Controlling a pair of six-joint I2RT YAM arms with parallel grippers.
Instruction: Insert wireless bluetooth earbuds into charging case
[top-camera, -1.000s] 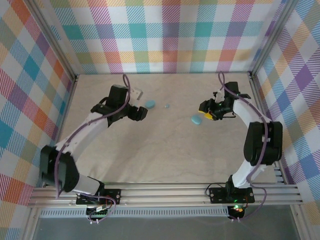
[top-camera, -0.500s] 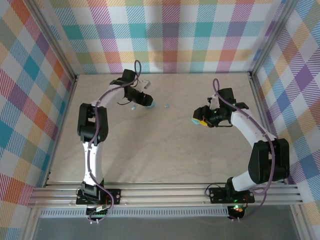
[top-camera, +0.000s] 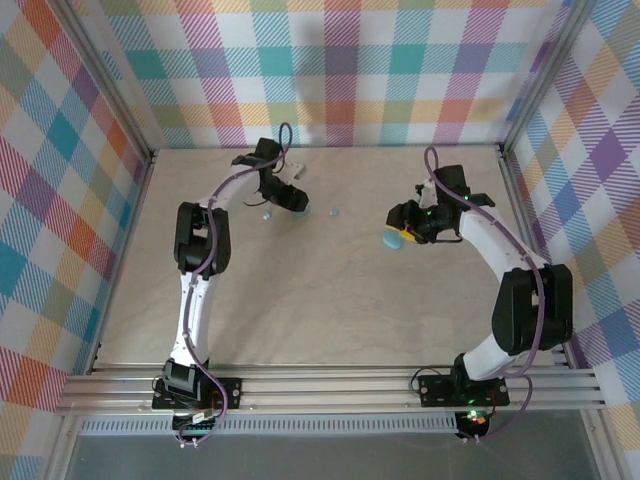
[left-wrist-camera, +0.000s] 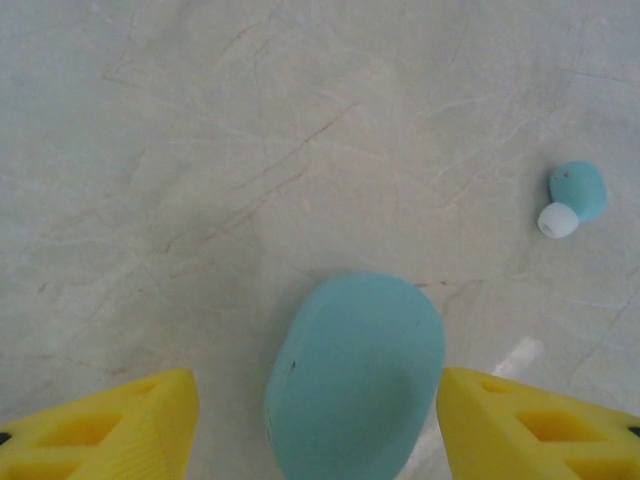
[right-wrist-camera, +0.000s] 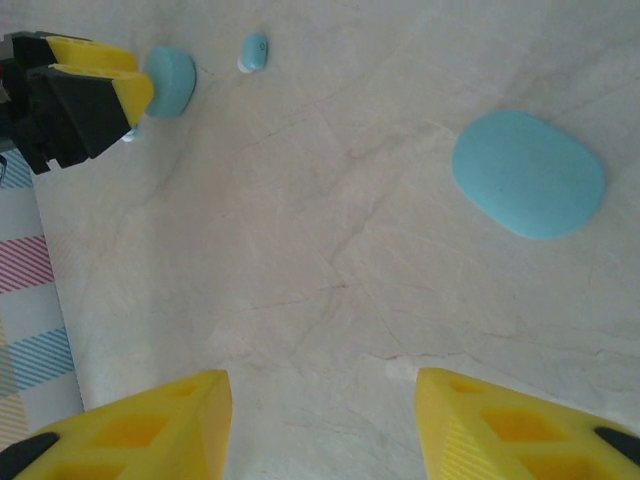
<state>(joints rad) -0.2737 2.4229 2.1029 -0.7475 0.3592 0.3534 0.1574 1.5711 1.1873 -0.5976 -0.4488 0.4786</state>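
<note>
Straddling the left case (left-wrist-camera: 355, 390), the left gripper (left-wrist-camera: 315, 385) was seen with its jaws apart: one yellow finger stood at the case's edge, while a gap was left on the other side. Nothing was clamped. The right gripper (right-wrist-camera: 322, 390) was likewise held apart over bare surface, with the right case (right-wrist-camera: 528, 172) lying ahead of it. One earbud (left-wrist-camera: 572, 195), white tip showing, lay loose near the left case and outside both cases.

It was judged that a lopsided closure could push the smooth, rounded case sideways or squeeze it out of the jaws. The loose earbud could then be knocked and sent rolling.

The tabletop (top-camera: 320, 300) was pale and faintly veined, offering little grip. It was enclosed by plaid walls (top-camera: 340, 70) set in an aluminium frame (top-camera: 330, 385).
</note>
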